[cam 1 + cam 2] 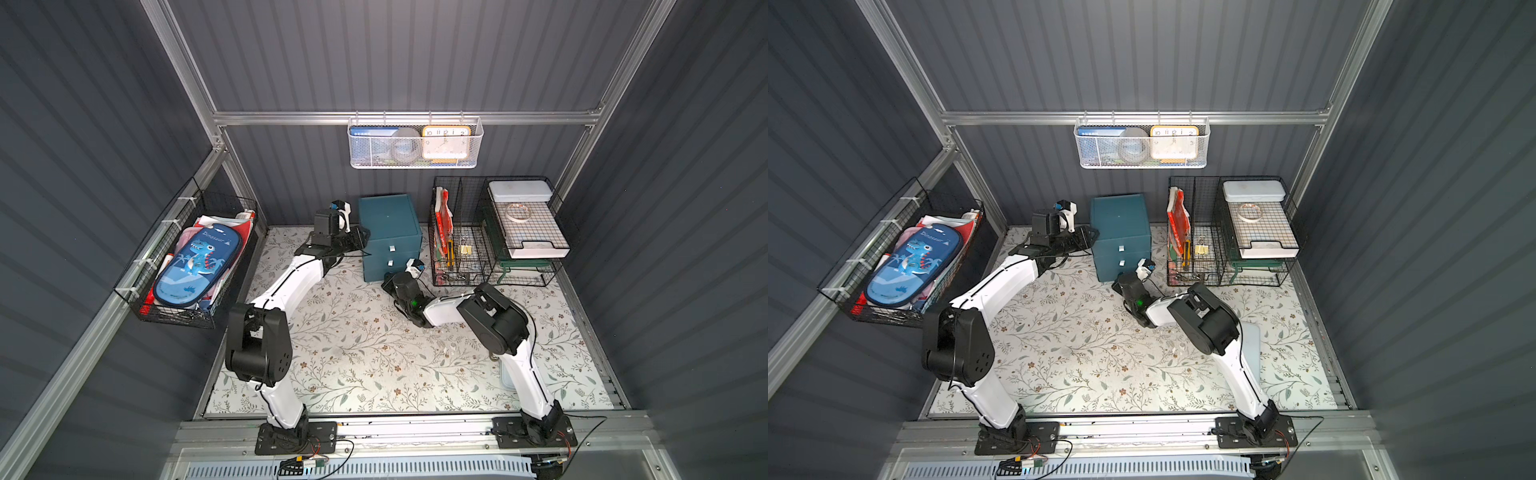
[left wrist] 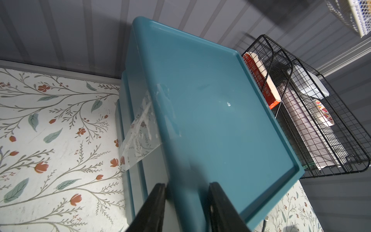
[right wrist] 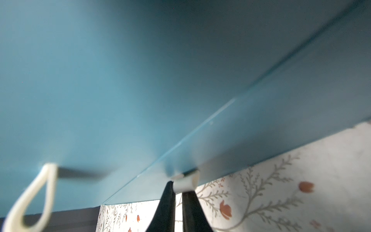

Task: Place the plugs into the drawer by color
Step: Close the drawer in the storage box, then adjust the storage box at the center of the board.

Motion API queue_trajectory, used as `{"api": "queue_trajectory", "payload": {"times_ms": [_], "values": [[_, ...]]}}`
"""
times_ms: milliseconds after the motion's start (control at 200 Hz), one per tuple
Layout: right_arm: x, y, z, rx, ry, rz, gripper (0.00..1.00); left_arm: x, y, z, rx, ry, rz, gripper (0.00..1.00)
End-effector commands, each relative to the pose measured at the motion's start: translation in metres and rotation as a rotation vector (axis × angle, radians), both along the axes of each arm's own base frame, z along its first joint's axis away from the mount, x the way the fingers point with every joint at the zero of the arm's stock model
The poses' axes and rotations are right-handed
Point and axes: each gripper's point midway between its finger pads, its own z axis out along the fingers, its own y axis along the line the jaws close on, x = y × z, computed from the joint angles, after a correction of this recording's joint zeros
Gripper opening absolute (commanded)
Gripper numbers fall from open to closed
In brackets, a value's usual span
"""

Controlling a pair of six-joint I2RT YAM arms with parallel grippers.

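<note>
Pinching the drawer [image 1: 390,232] pull tab [image 3: 183,183], right hand [image 3: 178,189] closed on it, left hand [image 2: 187,184] clamped on drawer edge

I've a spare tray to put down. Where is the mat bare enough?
Widest bare floral mat: front middle, between left arm and right arm. A smaller strip before the wire organizers. Crowded around the drawer, with left pincer and right pincer on it.

The blue pencil case [image 1: 195,266] reads "Dinosaur"; the yellow clock [image 1: 446,143] shows numerals 10, 11, 12.
</note>
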Motion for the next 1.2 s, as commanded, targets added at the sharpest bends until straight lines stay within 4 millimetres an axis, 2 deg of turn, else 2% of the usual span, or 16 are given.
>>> {"api": "queue_trajectory", "payload": {"times_ms": [0, 160, 300, 320, 455, 545, 695, 801, 896, 961, 1076, 1196], "values": [[0.009, 0.003, 0.008, 0.023, -0.023, -0.008, 0.14, -0.043, -0.013, -0.082, 0.058, 0.276, -0.094, 0.4], [0.001, 0.003, 0.017, 0.034, -0.031, 0.012, 0.14, -0.042, -0.013, -0.078, 0.059, 0.273, -0.096, 0.42], [-0.019, 0.0, 0.043, 0.049, -0.049, 0.061, 0.16, -0.038, -0.013, -0.069, 0.055, 0.258, -0.09, 0.44], [-0.023, 0.0, 0.047, 0.043, -0.051, 0.077, 0.17, -0.031, -0.015, -0.053, 0.045, 0.221, -0.089, 0.45], [-0.06, -0.001, 0.071, -0.023, -0.083, 0.15, 0.18, -0.019, -0.013, -0.024, 0.053, 0.168, -0.066, 0.5], [-0.08, -0.013, 0.075, -0.073, -0.091, 0.164, 0.18, -0.015, -0.011, 0.0, 0.053, 0.122, -0.048, 0.54], [-0.097, -0.032, 0.094, -0.101, -0.147, 0.213, 0.19, -0.017, -0.006, 0.039, 0.042, 0.05, -0.022, 0.63], [-0.105, -0.034, 0.121, -0.146, -0.193, 0.319, 0.22, -0.033, -0.003, 0.046, 0.033, 0.04, -0.029, 0.69], [-0.107, -0.042, 0.142, -0.208, -0.186, 0.373, 0.27, -0.05, 0.001, 0.041, 0.036, 0.044, -0.041, 0.76], [-0.101, -0.052, 0.156, -0.23, -0.16, 0.384, 0.28, -0.055, 0.006, 0.035, 0.026, 0.069, -0.019, 0.8], [-0.087, -0.071, 0.182, -0.218, -0.133, 0.381, 0.34, -0.043, 0.016, 0.028, 0.039, 0.092, 0.005, 0.81], [-0.064, -0.082, 0.198, -0.205, -0.082, 0.381, 0.38, -0.026, 0.019, 0.032, 0.014, 0.083, 0.009, 0.79]]}}
